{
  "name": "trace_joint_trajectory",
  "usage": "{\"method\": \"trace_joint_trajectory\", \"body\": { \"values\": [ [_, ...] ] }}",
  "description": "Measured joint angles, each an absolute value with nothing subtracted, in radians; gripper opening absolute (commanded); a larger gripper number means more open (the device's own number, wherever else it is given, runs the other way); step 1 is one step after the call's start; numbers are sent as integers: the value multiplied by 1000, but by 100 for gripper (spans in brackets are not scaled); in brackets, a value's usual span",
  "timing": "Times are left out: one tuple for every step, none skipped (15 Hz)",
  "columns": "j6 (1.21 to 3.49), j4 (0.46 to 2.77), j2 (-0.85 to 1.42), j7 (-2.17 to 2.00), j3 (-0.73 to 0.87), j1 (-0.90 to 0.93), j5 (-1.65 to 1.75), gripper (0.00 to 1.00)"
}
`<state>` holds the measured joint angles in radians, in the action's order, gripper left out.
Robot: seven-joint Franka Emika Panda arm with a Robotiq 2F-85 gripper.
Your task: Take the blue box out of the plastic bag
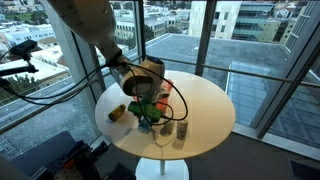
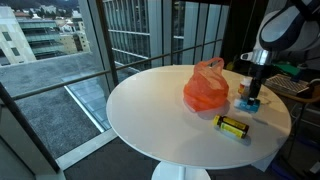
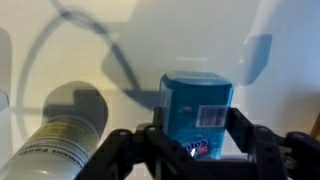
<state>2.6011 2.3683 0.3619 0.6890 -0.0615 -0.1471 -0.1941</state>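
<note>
Already the blue box (image 3: 197, 108) stands on the counter (image 2: 150, 115) outside the plastic bag (image 2: 205, 88), to its right in an exterior view, with the tool (image 3: 197, 148) clamped on its sides. Next, I judge, comes releasing and lifting clear.

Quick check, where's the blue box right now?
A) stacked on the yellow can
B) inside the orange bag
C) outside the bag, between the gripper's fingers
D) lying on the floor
C: the wrist view shows the blue box between the fingers of the gripper, and in an exterior view it is on the table beside the orange bag, not in it.
</note>
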Motion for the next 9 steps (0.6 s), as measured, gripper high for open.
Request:
{"method": "trace_joint_trajectory", "body": {
  "values": [
    [2601,2370,362,689,-62,-148,-192,92],
    [2601,2371,362,689,-61,-148,-191,95],
    [2601,2372,362,689,-61,-149,-191,98],
    [2601,2373,362,689,-61,-149,-191,100],
    [2601,2373,362,689,-61,-149,-191,100],
    [2601,2373,361,689,-61,-150,-191,100],
    [2601,2373,360,689,-61,-150,-189,100],
    [2602,2373,357,689,-60,-150,-183,100],
    [2602,2373,354,689,-58,-150,-178,100]
  ]
}}
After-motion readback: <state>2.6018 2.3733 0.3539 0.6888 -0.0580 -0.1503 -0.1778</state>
